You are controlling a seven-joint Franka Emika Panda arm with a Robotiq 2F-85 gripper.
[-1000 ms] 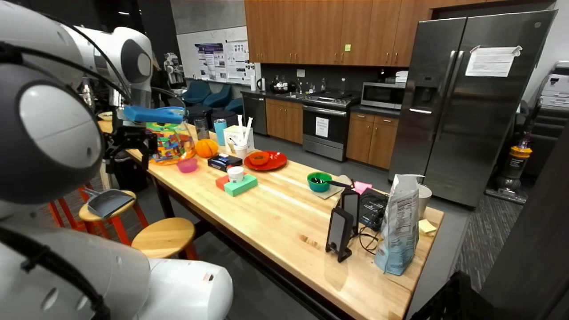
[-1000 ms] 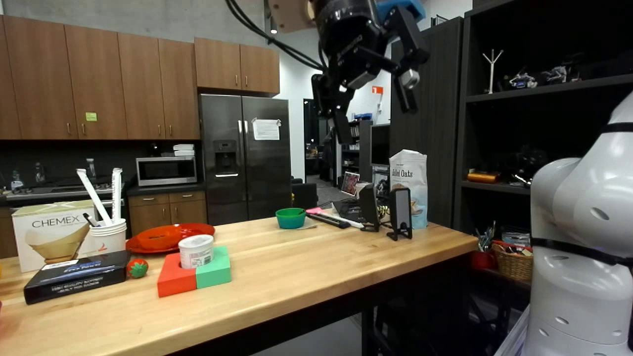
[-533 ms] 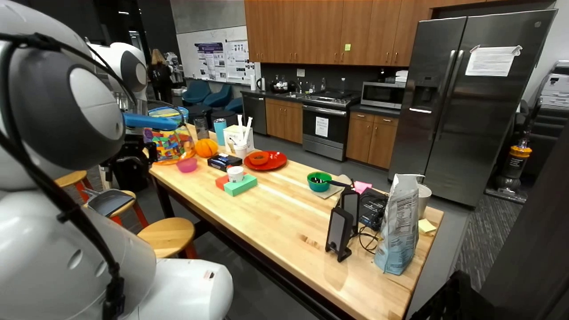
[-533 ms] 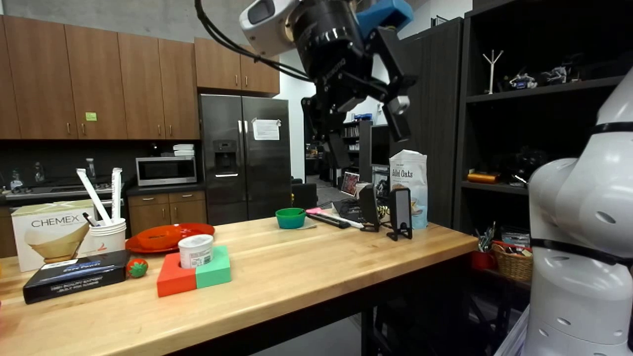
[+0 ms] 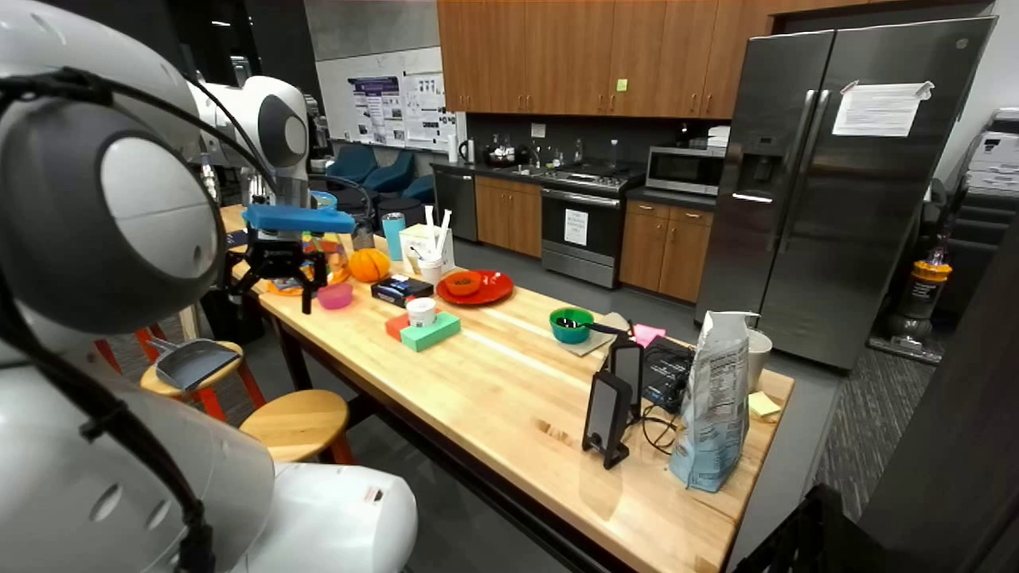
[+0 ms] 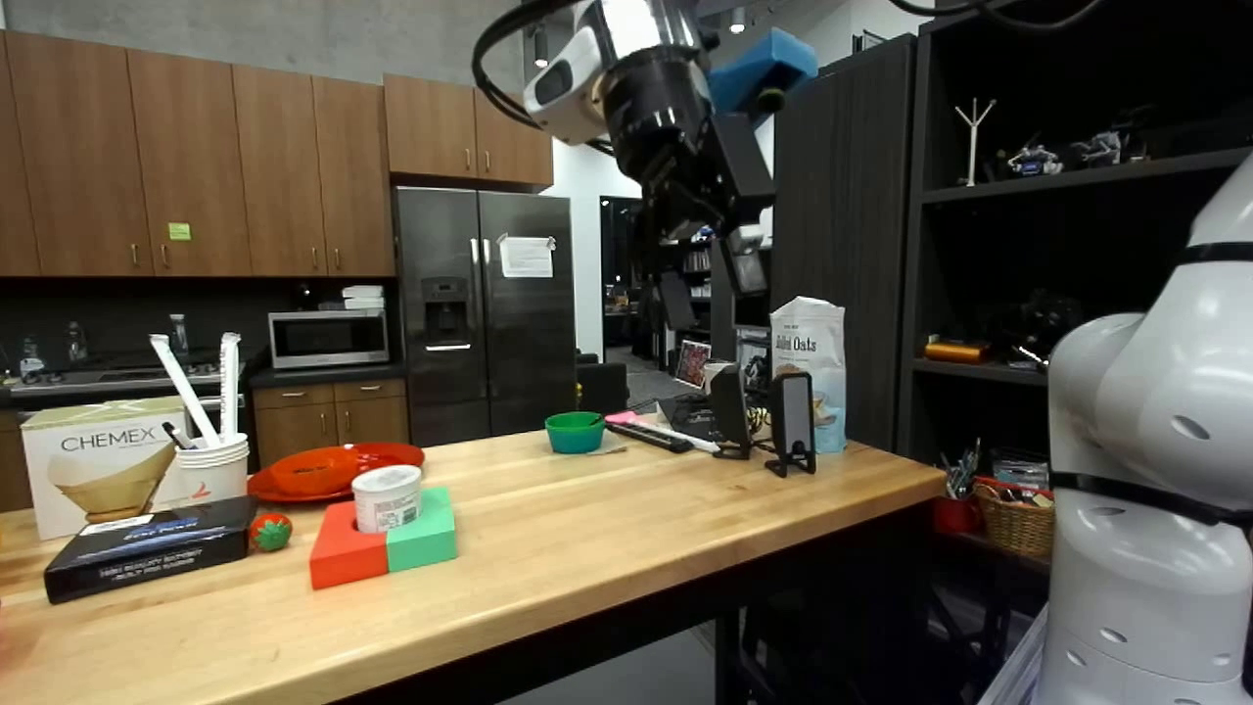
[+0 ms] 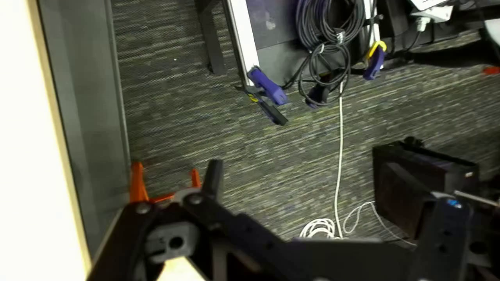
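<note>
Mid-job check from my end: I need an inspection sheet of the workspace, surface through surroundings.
Surface: wooden table; dark patch in the grain.
Job's things: in the pincer, nothing seen; pink bowl appears beside it in an exterior view, depth uncertain.
Clutter: red plate bearing an orange-red bowl; green bowl; black speakers; upright oats bag.
Pincer: open, in the air; carpet fills much of the wrist view.
Cables: black arm cable; white cable on the carpet; black coil.
Surroundings: stools, one bearing a grey dustpan; fridge.
</note>
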